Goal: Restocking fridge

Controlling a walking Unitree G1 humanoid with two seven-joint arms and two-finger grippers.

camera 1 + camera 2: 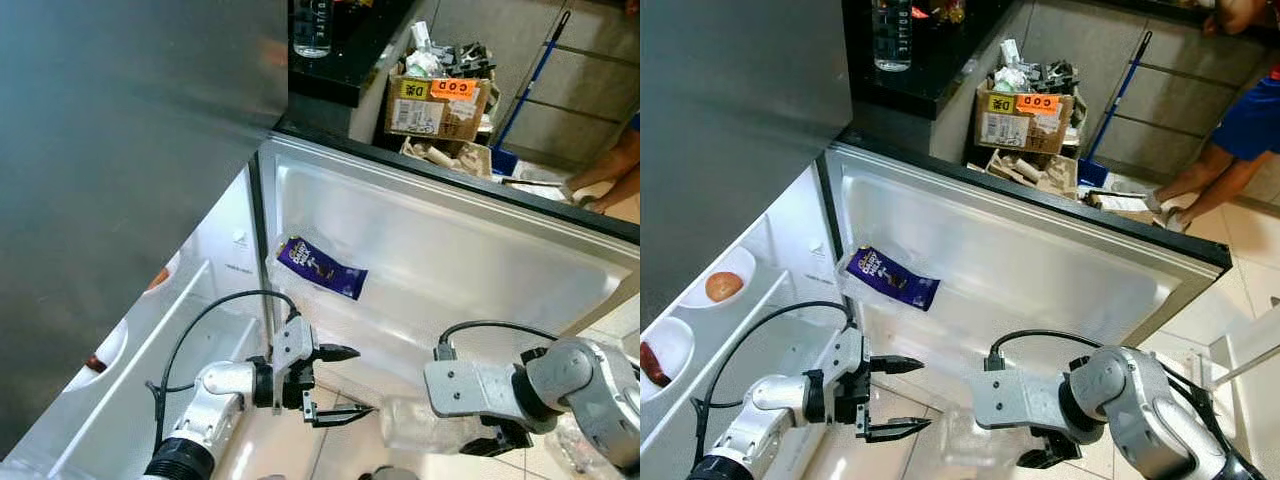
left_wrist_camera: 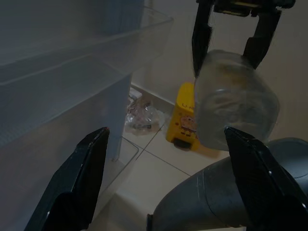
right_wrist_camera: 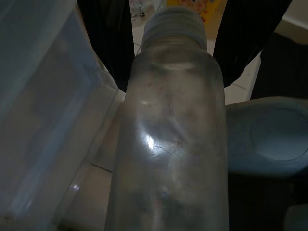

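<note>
Holding a clear plastic bottle (image 3: 171, 134) between its two black fingers, the right gripper (image 2: 234, 36) sat low before the open fridge door (image 1: 450, 250), the bottle over the tiled floor (image 2: 159, 159); the left gripper (image 1: 335, 385) hovered just beside it with fingers spread apart and nothing between them; a purple snack packet (image 1: 320, 266) lay on the door's inner face; food sat in white bowls inside the fridge; a cardboard box (image 1: 438, 105) stood beyond.

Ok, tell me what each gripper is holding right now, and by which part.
The right gripper holds a clear plastic bottle, its black fingers clamped on either side just below the capped neck. The left gripper is open and holds nothing.
</note>
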